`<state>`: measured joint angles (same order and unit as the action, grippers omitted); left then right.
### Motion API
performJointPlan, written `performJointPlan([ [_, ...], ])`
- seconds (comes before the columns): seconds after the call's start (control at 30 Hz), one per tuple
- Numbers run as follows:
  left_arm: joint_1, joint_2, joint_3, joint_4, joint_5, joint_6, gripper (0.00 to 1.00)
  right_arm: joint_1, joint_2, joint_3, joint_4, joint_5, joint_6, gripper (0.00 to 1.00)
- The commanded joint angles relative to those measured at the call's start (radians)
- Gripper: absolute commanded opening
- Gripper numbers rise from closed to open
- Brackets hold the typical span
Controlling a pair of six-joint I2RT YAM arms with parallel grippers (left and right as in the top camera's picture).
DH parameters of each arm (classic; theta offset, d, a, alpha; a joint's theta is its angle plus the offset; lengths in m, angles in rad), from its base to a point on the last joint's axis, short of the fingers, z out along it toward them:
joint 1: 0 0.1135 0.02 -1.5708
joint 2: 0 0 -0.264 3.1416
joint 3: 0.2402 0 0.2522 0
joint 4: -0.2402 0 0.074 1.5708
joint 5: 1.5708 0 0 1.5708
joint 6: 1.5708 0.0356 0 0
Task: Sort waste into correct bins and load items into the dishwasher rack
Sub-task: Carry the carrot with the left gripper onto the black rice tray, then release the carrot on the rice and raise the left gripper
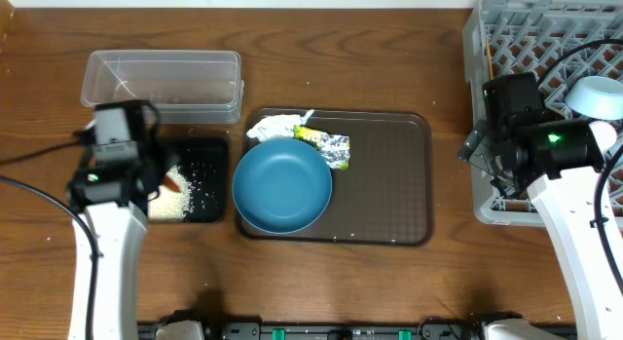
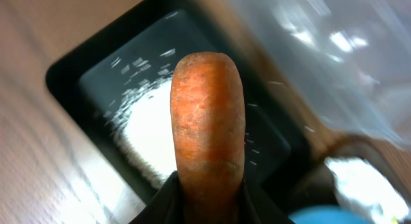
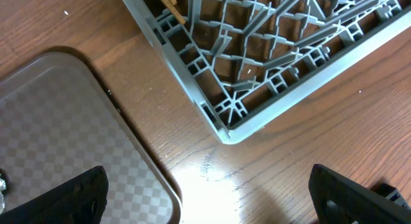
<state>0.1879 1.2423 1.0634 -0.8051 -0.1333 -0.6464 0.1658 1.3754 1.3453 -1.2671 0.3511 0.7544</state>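
On the brown wooden worktop (image 1: 389, 282) my left gripper (image 2: 207, 199) squeezes the small orange carrot (image 2: 207, 115) above the shallow black tray (image 2: 80, 73) of white rice (image 2: 149, 142), my right gripper (image 3: 205, 198) hangs empty and spread, and the big dark-blue bowl (image 1: 282, 184) waits unloaded.
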Motion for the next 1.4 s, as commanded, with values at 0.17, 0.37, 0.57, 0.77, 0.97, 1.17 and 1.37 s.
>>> performJointPlan([
  [0.17, 0.162, 0.211, -0.017, 0.056, 0.269, -0.154, 0.19, -0.008, -0.001, -0.001, -0.001, 0.011, 0.015, 0.99],
  [0.37, 0.165, 0.345, -0.017, 0.108, 0.287, -0.190, 0.19, -0.008, -0.001, -0.001, -0.001, 0.011, 0.015, 0.99],
  [0.57, 0.165, 0.398, -0.017, 0.151, 0.287, -0.190, 0.24, -0.008, -0.001, -0.001, -0.001, 0.011, 0.015, 0.99],
  [0.77, 0.166, 0.399, -0.017, 0.164, 0.287, -0.190, 0.44, -0.008, -0.001, -0.001, -0.001, 0.011, 0.015, 0.99],
  [0.97, 0.166, 0.399, -0.017, 0.164, 0.287, -0.189, 0.51, -0.008, -0.001, -0.001, -0.001, 0.011, 0.015, 0.99],
  [1.17, 0.165, 0.381, -0.016, 0.164, 0.418, -0.093, 0.50, -0.008, -0.001, -0.001, -0.001, 0.011, 0.015, 0.99],
  [1.37, 0.161, 0.311, -0.011, 0.174, 0.692, 0.000, 0.44, -0.008, -0.001, -0.001, -0.001, 0.011, 0.015, 0.99],
])
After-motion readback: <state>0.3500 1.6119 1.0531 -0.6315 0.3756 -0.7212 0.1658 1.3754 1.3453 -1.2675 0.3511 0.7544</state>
